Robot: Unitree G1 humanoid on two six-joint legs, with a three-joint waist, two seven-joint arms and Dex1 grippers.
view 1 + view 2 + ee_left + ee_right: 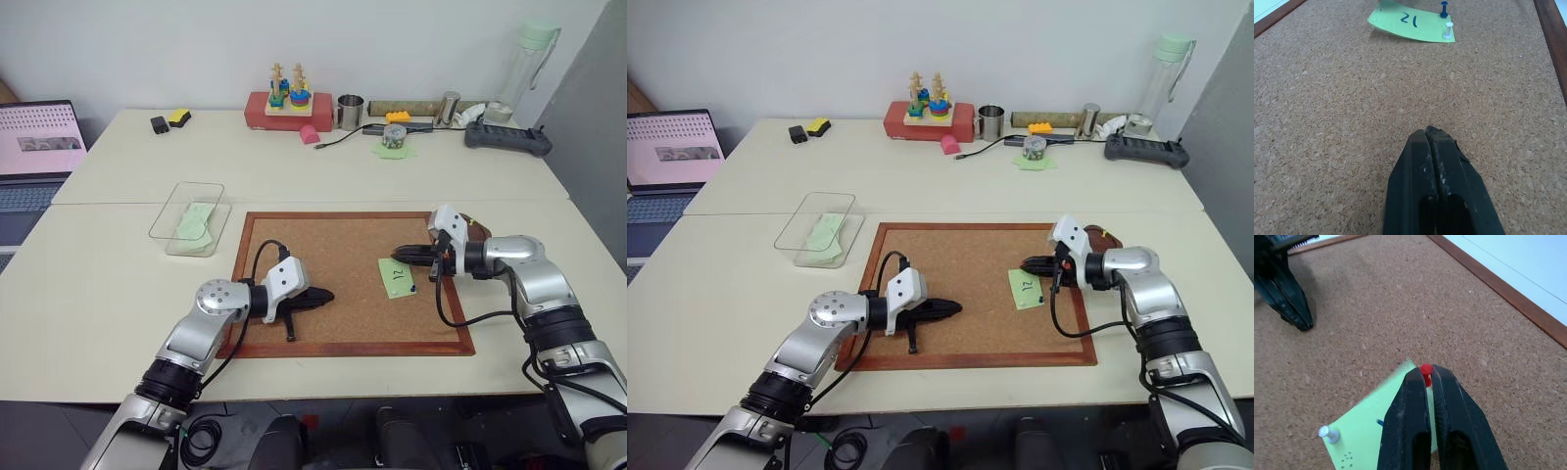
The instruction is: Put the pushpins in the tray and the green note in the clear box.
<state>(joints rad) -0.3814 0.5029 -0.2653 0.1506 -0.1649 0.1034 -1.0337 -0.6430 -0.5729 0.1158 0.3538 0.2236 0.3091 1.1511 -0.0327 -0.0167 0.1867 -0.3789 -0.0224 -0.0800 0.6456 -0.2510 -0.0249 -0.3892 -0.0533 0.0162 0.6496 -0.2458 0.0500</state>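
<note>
From my station I see the clear box (188, 217) sitting left of centre in the head view, just beyond the corkboard's (323, 323) upper left corner, with plain green paper (196, 222) lying inside it. The tray (1107, 238) shows as a dark brown sliver at the corkboard's upper right edge, mostly hidden behind my right arm, so I cannot tell what is in it. The green note (397, 278) marked "21" lies on the cork, right of centre. My right gripper (1426, 377) is pinching the red pushpin (1426, 369) between its fingertips, right over the note's corner. A dark blue pushpin (1444, 8) and a white pin (1448, 29) stand in the note's other edge. My left gripper (1429, 142) has its fingers pressed together, holding nothing, low over bare cork at lower centre. The pale worktop (118, 284) carries a laptop (34, 157) at far left; along the top, by the white wall, stand a stacking toy (289, 93), a metal cup (350, 112) and a tall clear bottle (529, 64).
</note>
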